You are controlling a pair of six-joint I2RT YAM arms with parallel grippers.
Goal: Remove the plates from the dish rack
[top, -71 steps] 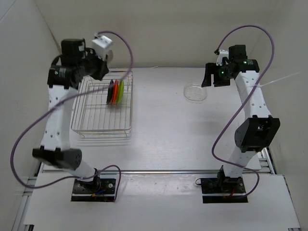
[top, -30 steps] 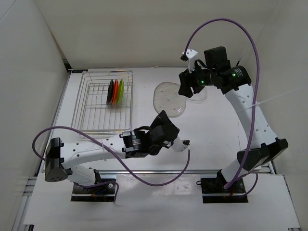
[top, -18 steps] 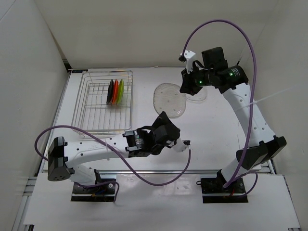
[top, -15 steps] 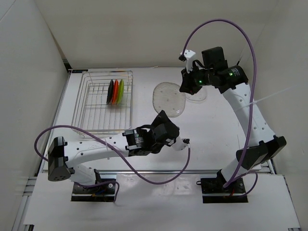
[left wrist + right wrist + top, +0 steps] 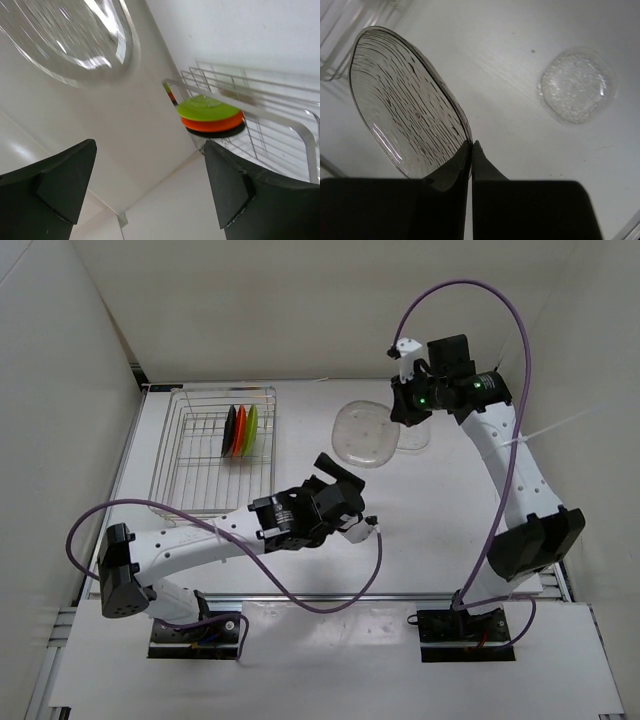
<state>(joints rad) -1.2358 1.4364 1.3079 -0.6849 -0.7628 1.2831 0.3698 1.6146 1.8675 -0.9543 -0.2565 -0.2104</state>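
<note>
Unloading partway done

Right gripper (image 5: pixel 471 145) pinches the rim of a clear glassy round plate (image 5: pixel 405 105) near another clear plate (image 5: pixel 577 85) lying flat; left gripper (image 5: pixel 150 150) spread, empty; black, red-orange, lime-green plates (image 5: pixel 210 121) left in silver wire dish rack (image 5: pixel 200 495).

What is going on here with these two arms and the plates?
The right claw is shut on the rim of a clear plate and holds it tilted above the table. The left claw is open and empty, near that plate. Three coloured plates stand on edge in the dish rack. A second clear plate lies flat on the table.
</note>
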